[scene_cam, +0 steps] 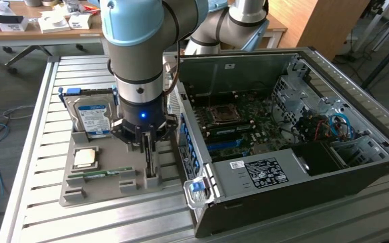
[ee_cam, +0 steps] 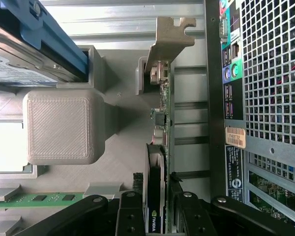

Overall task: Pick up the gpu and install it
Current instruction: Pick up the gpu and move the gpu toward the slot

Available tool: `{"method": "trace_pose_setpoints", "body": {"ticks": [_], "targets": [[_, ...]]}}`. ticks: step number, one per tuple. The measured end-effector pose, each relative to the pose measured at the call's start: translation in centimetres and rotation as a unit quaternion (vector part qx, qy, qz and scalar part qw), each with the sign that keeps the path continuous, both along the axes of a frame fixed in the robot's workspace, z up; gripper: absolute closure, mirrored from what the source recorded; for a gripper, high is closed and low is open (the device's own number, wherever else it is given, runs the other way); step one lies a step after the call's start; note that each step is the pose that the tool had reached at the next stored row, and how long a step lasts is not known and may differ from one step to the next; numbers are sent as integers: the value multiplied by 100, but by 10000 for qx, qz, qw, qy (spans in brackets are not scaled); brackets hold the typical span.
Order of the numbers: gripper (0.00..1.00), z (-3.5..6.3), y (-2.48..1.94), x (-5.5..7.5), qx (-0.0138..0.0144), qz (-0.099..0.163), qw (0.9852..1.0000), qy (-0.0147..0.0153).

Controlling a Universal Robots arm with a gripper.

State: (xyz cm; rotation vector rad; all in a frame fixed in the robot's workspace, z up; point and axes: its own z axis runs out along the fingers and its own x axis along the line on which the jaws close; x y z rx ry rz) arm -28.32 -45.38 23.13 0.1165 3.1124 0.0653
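While the arm stands upright over the slatted metal worktop (scene_cam: 52, 223), its end effector (scene_cam: 150, 148) reaches straight down into the grey moulded holder (scene_cam: 79, 195) that lies toward the worktop's edge on the exterior view's left. The gpu (scene_cam: 152, 169) stands on its thin edge in a slot along the side of the holder nearest the open computer case (scene_cam: 303, 212), just beside the case's rear wall. In the wrist view the end effector (ee_cam: 157, 196) straddles the gpu (ee_cam: 157, 162) at the end away from its metal bracket (ee_cam: 169, 34), black face on one side and circuit board on the other. Whether it already clamps the card or merely stands around it I cannot tell. The card sits fully down in its slot. In the same holder a hard drive (scene_cam: 91, 117) with a blue and white label stands toward the worktop's far edge, a processor (scene_cam: 86, 158) lies flat in the middle, and a green memory stick (scene_cam: 103, 174) lies nearer the near edge
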Motion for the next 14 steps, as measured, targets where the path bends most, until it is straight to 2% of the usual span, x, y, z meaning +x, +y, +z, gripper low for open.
{"method": "trace_pose_setpoints", "body": {"ticks": [14], "targets": [[67,-7,0,8,0,0,10000,0]]}}
